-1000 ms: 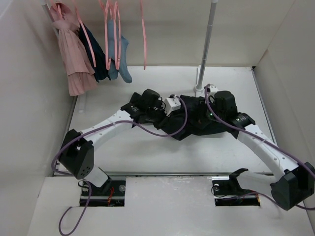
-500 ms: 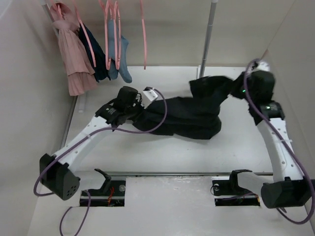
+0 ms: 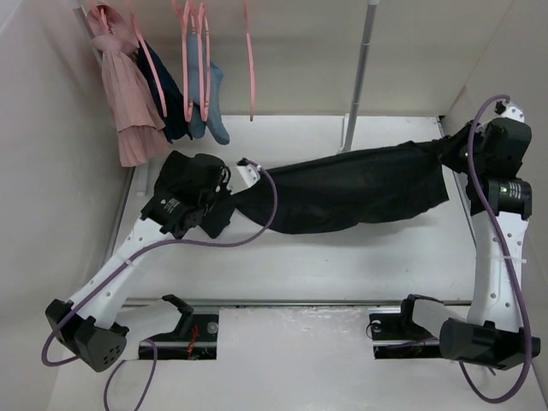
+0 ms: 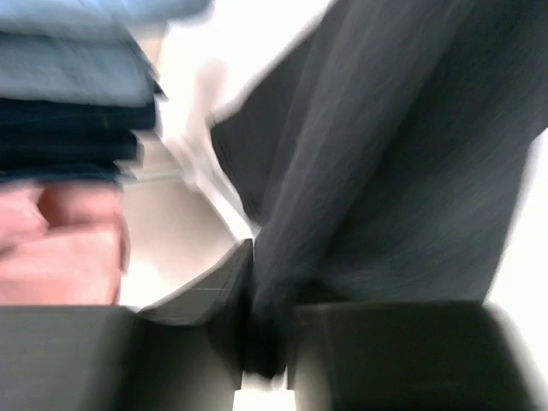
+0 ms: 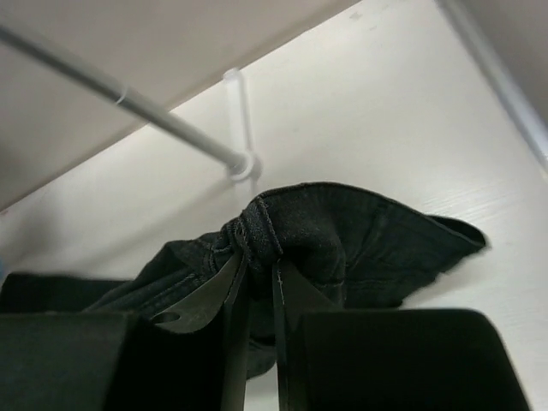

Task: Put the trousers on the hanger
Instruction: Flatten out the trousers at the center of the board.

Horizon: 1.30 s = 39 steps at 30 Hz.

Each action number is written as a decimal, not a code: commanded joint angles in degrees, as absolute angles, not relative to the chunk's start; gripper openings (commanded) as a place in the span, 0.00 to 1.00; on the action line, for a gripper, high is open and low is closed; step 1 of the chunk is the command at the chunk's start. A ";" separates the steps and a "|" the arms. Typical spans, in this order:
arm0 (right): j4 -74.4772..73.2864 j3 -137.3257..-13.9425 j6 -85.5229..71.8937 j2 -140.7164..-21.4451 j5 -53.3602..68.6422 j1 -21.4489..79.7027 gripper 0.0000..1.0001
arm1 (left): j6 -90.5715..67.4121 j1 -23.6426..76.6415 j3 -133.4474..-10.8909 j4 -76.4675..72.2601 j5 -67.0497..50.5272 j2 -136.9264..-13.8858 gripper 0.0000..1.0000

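Note:
The black trousers (image 3: 351,193) are stretched in a long band across the table, between my two grippers. My left gripper (image 3: 229,201) is shut on their left end, and the blurred left wrist view shows the fingers (image 4: 257,282) pinching dark cloth (image 4: 402,171). My right gripper (image 3: 451,150) is shut on the right end by the right wall. In the right wrist view its fingers (image 5: 257,265) clamp a bunched, seamed edge of the trousers (image 5: 360,240). An empty pink hanger (image 3: 250,60) hangs at the back, apart from both grippers.
Other pink hangers at the back left hold a pink garment (image 3: 124,94), a navy garment (image 3: 171,103) and a light-blue garment (image 3: 214,107). A grey rack pole (image 3: 358,77) stands behind the trousers. Walls close in on the left and right.
The arms have moved apart, the left one to the left and the right one to the far right. The trousers went from a bunched heap to a stretched band.

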<state>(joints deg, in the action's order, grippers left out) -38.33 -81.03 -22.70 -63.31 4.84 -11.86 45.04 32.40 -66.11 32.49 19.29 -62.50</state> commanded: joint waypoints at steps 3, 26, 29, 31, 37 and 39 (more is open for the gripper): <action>-32.17 -80.52 -19.95 -59.60 -5.45 -17.14 0.00 | 46.94 33.39 -68.99 61.08 4.18 -60.56 0.37; -26.89 -67.06 -16.27 -63.81 20.56 -29.27 0.00 | 43.50 33.75 -49.91 18.01 5.47 -71.54 0.70; -26.89 -66.45 -16.26 -63.81 22.06 -29.27 0.00 | 47.37 33.75 -53.43 22.40 -1.31 -74.34 0.74; -26.89 -65.92 -15.73 -63.81 24.07 -29.27 0.00 | 48.50 33.75 -53.44 23.11 -3.94 -76.19 0.74; -27.51 -66.62 -14.16 -64.42 25.40 -29.27 0.00 | 54.04 34.45 -57.04 36.55 -13.61 -79.28 0.50; -27.51 -66.62 -14.15 -64.42 25.92 -29.27 0.00 | 55.98 34.45 -56.08 39.37 -17.39 -76.92 0.50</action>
<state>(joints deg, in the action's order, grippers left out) -31.03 -65.87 -15.73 -64.69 23.09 -29.23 51.59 34.09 -54.74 30.65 -8.56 -80.18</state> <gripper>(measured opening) 0.175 0.501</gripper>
